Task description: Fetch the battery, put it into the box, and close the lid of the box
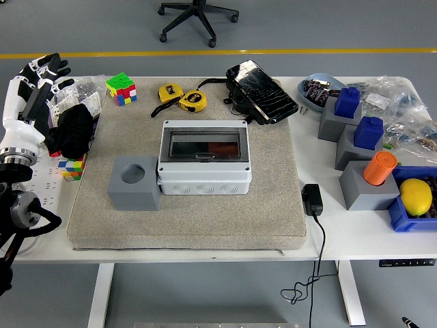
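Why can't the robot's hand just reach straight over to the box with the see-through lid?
Little blocks it. The left hand is raised at the table's left edge, fingers spread, holding nothing. A black bundle lies beside it, and the grey block touches the box's left side. The lid looks shut.

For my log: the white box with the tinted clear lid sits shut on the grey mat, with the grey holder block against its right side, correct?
Not quite. In the head view the grey holder block with a round hole stands against the left side of the white box with the tinted clear lid, not the right. The lid is down, and both rest on the grey mat.
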